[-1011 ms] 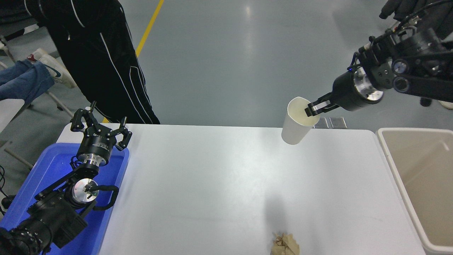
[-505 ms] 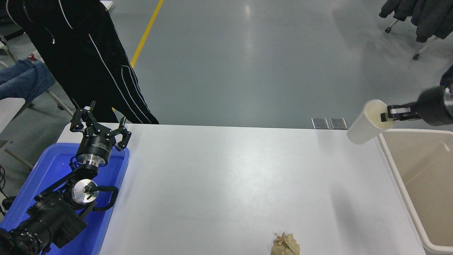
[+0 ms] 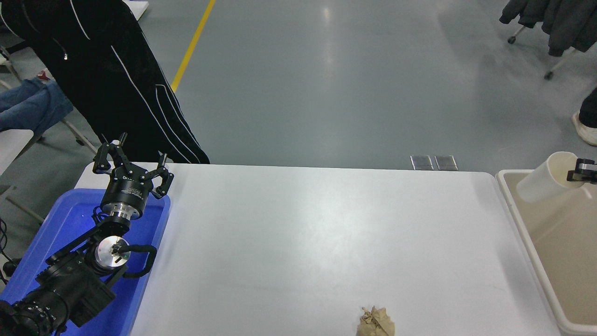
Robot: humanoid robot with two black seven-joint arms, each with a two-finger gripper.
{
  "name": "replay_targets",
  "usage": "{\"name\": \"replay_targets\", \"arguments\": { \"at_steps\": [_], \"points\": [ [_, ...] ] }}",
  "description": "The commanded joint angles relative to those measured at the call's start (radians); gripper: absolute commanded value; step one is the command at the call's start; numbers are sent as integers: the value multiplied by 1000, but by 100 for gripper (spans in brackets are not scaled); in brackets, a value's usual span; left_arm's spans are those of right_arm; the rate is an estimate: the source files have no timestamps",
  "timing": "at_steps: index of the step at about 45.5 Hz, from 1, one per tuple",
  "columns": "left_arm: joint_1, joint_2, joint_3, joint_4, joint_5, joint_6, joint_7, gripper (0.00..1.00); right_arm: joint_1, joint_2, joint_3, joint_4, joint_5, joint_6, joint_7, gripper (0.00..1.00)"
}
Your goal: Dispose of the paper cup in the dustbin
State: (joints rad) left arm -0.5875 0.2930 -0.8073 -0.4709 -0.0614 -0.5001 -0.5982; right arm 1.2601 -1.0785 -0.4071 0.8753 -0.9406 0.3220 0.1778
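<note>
The paper cup [image 3: 548, 176] has travelled right from above the white table [image 3: 326, 242] and now hangs tilted over the dustbin [image 3: 550, 252]. Grey floor lies beyond; a crumpled brown paper wad [image 3: 376, 321] sits near the table's front edge. The right gripper [image 3: 578, 173] stays clamped on the cup's rim. The left gripper [image 3: 130, 165], fingers spread, is parked over the blue tray [image 3: 42, 242].

- Wide bare table [image 3: 303, 233] mid-span; only a brown paper wad [image 3: 376, 322] at the near edge.
- Dustbin [image 3: 517, 219] mouth unobstructed beneath the held paper cup [image 3: 545, 177].
</note>
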Motion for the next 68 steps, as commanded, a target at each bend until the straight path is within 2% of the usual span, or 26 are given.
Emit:
{"name": "replay_targets", "arguments": {
  "at_steps": [1,15,22,32,48,68],
  "points": [
    [0,0,0,0,0,0,0,100,-169,11,28,-122,72,-63,0,0],
    [0,0,0,0,0,0,0,100,-363,181,30,-386,255,-144,0,0],
    [0,0,-1,0,0,0,0,100,-493,362,31,-671,318,-144,3,0],
    [0,0,0,0,0,0,0,100,-570,537,31,-881,396,-158,3,0],
    [0,0,0,0,0,0,0,100,-581,578,30,-909,431,-267,-7,0],
    [0,0,-1,0,0,0,0,100,-608,580,31,-914,468,-276,-9,0]
  ]
}}
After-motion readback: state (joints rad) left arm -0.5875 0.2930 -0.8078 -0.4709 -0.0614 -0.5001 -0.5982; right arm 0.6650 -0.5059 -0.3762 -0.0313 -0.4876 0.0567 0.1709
